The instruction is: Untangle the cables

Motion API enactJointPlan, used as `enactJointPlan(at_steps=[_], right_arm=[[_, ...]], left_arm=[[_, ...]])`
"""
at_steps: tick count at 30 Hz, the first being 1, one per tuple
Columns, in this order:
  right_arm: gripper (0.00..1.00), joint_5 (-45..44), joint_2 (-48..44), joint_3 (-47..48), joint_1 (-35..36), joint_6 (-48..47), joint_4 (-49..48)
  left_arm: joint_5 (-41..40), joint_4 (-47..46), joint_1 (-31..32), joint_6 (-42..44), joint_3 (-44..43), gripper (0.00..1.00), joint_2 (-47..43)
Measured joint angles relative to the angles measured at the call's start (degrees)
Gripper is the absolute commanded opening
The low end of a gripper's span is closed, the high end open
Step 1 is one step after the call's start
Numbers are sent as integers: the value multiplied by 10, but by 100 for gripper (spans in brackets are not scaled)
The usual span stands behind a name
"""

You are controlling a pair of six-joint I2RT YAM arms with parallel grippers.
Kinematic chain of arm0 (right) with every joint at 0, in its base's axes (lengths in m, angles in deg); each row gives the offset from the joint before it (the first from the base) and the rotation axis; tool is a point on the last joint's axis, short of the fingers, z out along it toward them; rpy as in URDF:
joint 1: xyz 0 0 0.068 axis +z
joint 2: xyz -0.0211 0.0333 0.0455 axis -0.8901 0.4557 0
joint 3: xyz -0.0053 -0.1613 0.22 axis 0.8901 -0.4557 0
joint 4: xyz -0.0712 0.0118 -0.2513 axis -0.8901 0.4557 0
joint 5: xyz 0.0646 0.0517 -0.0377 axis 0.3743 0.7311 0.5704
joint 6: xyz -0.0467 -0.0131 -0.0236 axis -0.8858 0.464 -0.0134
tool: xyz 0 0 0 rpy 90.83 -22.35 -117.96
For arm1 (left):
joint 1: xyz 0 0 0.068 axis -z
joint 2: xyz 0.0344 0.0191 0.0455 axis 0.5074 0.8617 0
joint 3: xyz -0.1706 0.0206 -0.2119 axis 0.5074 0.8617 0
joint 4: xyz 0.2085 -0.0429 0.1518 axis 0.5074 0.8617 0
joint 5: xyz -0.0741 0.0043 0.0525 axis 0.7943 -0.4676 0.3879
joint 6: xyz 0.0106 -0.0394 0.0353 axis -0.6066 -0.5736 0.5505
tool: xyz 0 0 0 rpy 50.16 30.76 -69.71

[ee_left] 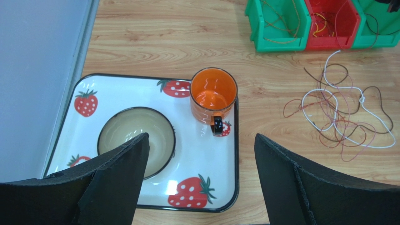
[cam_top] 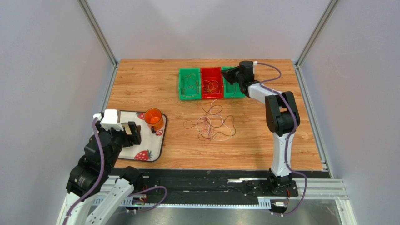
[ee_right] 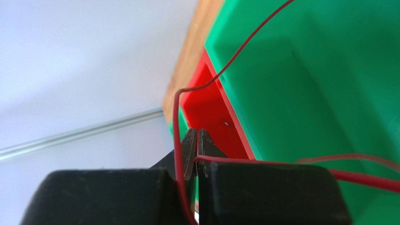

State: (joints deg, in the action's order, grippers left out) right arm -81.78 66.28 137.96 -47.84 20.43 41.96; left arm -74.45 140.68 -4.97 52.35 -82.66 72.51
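Right gripper pinched shut on one thin dark-red wire, just above the green plastic bin. Left gripper gapes wide, holding nothing. The loose tangle of thin multicoloured cables lies ahead and right of the left jaws, well apart. Judged light, limp, snag-prone; best taken at a free end.

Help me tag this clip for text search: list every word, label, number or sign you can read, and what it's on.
None. The strawberry tray, orange mug, red bin and left green bin show only pictures or plain colour, no lettering.
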Motion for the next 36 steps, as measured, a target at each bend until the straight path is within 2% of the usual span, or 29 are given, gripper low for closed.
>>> enactJointPlan(at_steps=[14, 26, 36], right_arm=[[0, 5, -5, 70, -41, 50, -68], [0, 17, -3, 17, -85, 58, -91], [0, 13, -3, 17, -71, 34, -75]], left_arm=[[1, 0, 0, 0, 0, 89, -4], [1, 0, 0, 0, 1, 88, -4], [3, 0, 0, 0, 1, 88, -4]])
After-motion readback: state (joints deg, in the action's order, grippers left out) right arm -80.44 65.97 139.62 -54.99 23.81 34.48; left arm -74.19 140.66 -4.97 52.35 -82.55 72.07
